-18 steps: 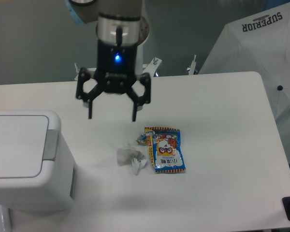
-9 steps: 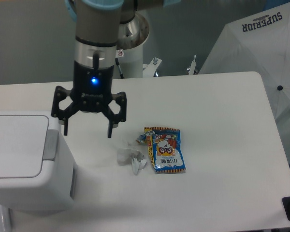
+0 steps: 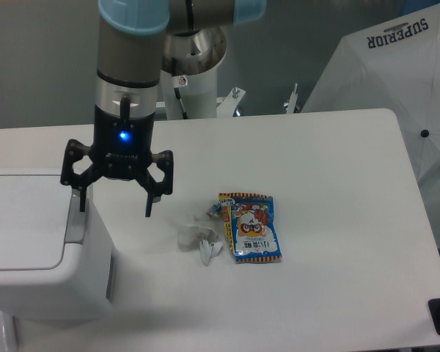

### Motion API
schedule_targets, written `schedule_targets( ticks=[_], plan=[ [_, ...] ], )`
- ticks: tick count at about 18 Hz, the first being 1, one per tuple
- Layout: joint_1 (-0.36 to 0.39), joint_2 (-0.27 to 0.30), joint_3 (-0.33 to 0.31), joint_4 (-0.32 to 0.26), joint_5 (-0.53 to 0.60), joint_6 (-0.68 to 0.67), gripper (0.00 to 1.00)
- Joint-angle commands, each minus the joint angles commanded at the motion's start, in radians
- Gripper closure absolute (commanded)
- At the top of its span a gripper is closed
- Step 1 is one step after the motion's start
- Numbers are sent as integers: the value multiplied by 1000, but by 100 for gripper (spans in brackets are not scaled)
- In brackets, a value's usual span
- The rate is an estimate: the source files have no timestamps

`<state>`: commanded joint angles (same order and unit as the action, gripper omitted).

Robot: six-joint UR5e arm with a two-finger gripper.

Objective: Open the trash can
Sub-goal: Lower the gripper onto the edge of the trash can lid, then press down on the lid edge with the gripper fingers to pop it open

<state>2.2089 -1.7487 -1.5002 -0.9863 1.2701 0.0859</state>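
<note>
Hand [image 3: 115, 203], fingers wide apart, partly hides trash can [image 3: 37, 249] grey tab.

Even, diffuse overhead lighting; scene moderately bright, no hard highlights. White table [image 3: 330, 154] reads slightly grey-blue, mild cool cast. Soft shadow under the gripper [image 3: 115, 205], spreading right of the fingers [image 3: 149, 206] toward the crumpled clear wrapper [image 3: 198, 238]. Darker shadow band on the trash can [image 3: 37, 249] wall, just below the left finger. Blue indicator LED [image 3: 122, 135] above the fingers glows, slightly blown out. Snack packet [image 3: 251, 227] print is soft; overall focus moderate, fine detail smeared. No obvious motion blur; edge distortion slight.
</note>
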Motion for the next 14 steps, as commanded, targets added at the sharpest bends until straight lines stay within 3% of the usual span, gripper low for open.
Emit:
schedule_targets(
  ticks=[14],
  plan=[
    [-8, -14, -8, 0, 0, 0, 0]
  ],
)
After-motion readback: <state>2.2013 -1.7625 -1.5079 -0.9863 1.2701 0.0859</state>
